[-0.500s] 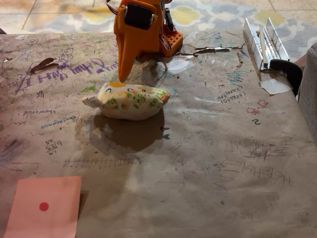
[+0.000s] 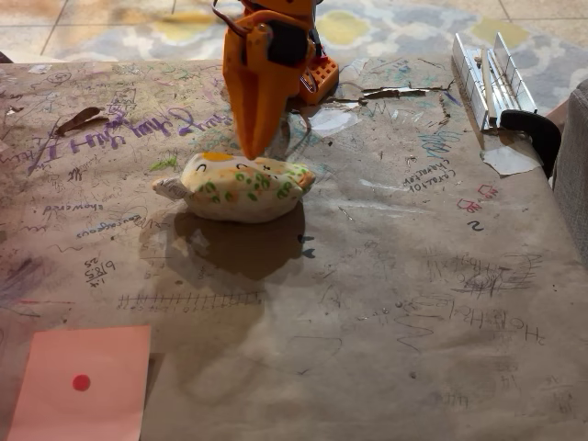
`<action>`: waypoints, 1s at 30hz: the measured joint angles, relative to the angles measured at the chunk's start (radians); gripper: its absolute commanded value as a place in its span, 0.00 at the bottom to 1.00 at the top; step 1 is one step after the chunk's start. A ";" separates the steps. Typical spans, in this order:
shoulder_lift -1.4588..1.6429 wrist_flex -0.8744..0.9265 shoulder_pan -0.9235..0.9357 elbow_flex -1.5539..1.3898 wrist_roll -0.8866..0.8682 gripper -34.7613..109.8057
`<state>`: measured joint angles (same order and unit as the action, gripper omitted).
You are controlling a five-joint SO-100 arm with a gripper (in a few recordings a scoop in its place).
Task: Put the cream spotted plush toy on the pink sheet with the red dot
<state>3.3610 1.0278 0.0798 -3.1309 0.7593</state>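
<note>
Right now the cream spotted plush toy (image 2: 237, 186) lies on its side on the tabletop (image 2: 395, 303), a brown paper-covered surface scribbled all over with pen marks and purple writing. Its yellow-orange head patch faces up and toward the far edge, and its green and orange spots show along its near flank. A dark shadow spreads on the paper just in front of the toy.

Directly above the toy, the orange gripper (image 2: 248, 152) points straight down, with its tip just over the top of the toy behind the head patch; whether the tip touches the plush cannot be told from the fixed view. The fingers appear pressed together into one narrow wedge, with nothing between them. The orange arm (image 2: 276, 41) rises behind the toy, at the far edge of the tabletop.

The pink sheet with the red dot (image 2: 83, 386) lies flat well apart from the toy, toward the near left corner of the picture, and nothing rests on it. The red dot sits near its middle.

To the right of the toy, at the far right edge of the tabletop, a shiny metal rail (image 2: 487, 78) lies beside a black clamp (image 2: 533, 129). A torn white scrap of paper (image 2: 510, 158) rests just below the clamp.
</note>
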 measured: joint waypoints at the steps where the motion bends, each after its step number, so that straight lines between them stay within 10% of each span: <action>1: 0.000 0.011 -0.005 0.000 0.028 0.24; 30: -0.038 -0.006 0.187 0.000 0.775 0.24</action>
<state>3.3226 1.0216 0.2669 -3.1309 1.5340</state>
